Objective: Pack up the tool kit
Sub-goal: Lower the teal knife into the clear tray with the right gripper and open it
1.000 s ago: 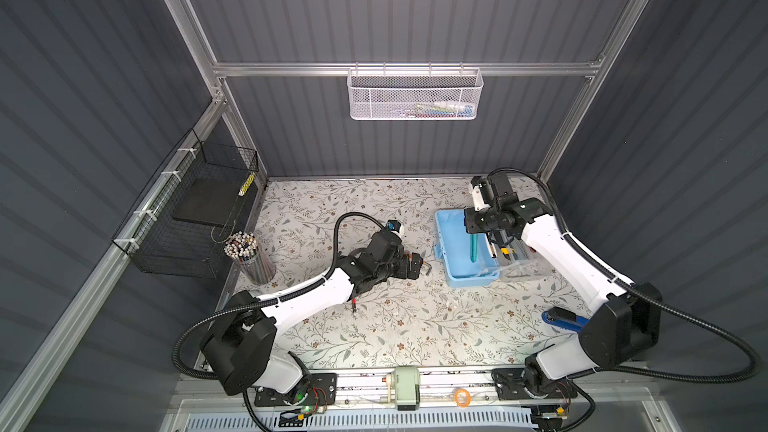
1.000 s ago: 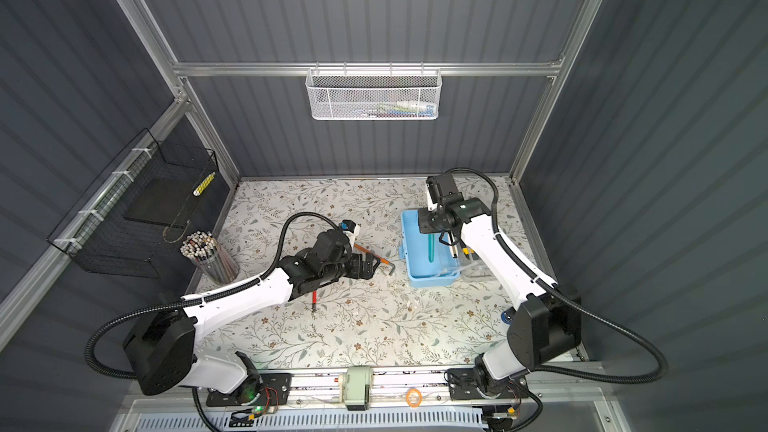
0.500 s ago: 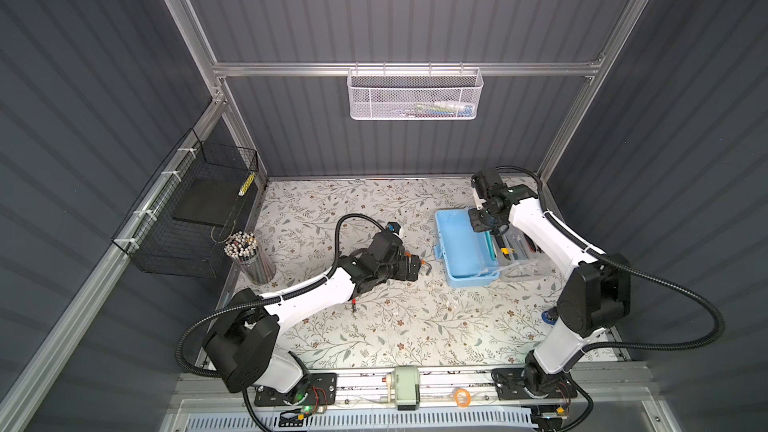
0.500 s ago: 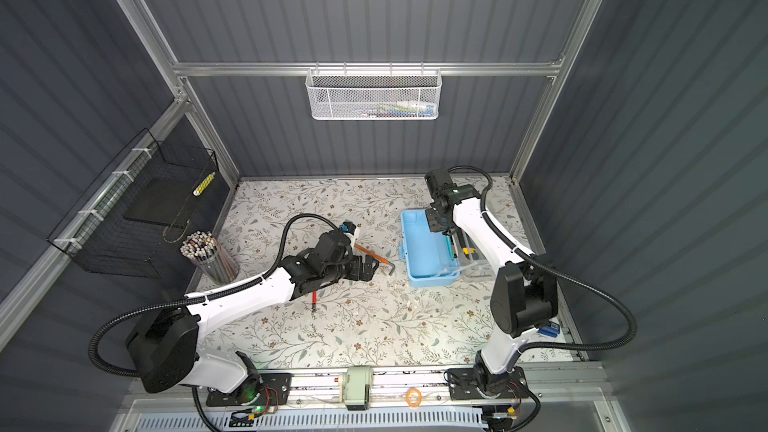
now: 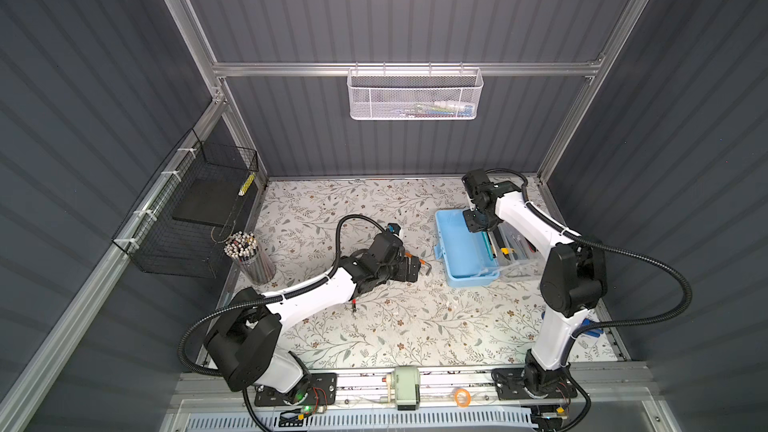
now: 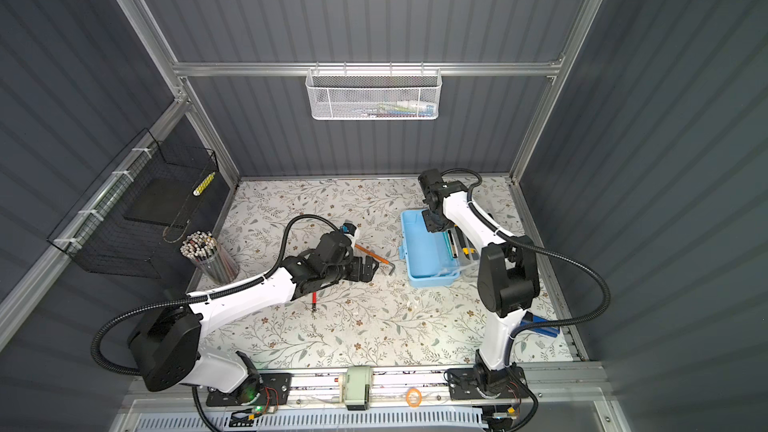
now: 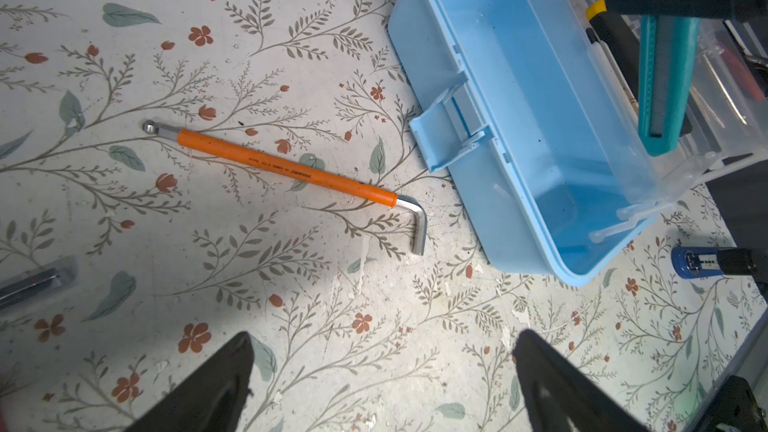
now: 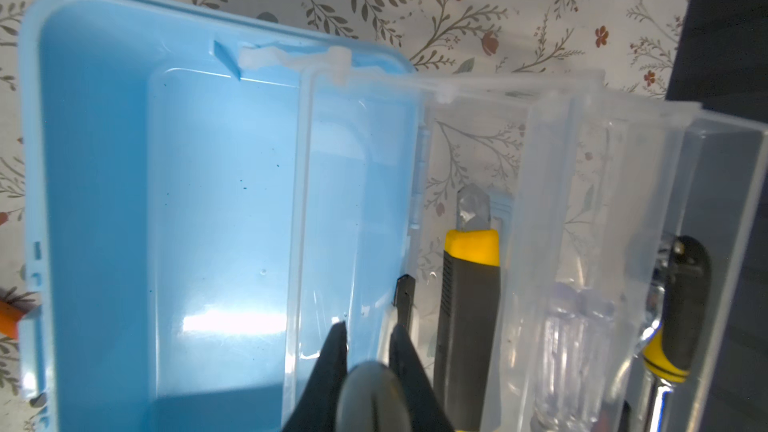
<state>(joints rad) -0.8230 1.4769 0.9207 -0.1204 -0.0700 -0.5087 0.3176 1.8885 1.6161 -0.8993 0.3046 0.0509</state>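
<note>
In both top views the tool kit (image 5: 465, 251) sits at the mat's (image 5: 332, 209) 3 o'clock, the hex key (image 6: 374, 254) off its 9 o'clock side, a red screwdriver (image 6: 314, 302) at the left gripper's (image 5: 409, 271) 7 o'clock. The left wrist view shows those jaws wide apart over the key: grasping its orange shaft looks next. The right wrist view has the right gripper (image 8: 368, 340) over the kit's clear tray (image 8: 544, 160), jaws nearly together, gripping or not I cannot tell, crowding the drop-in.
</note>
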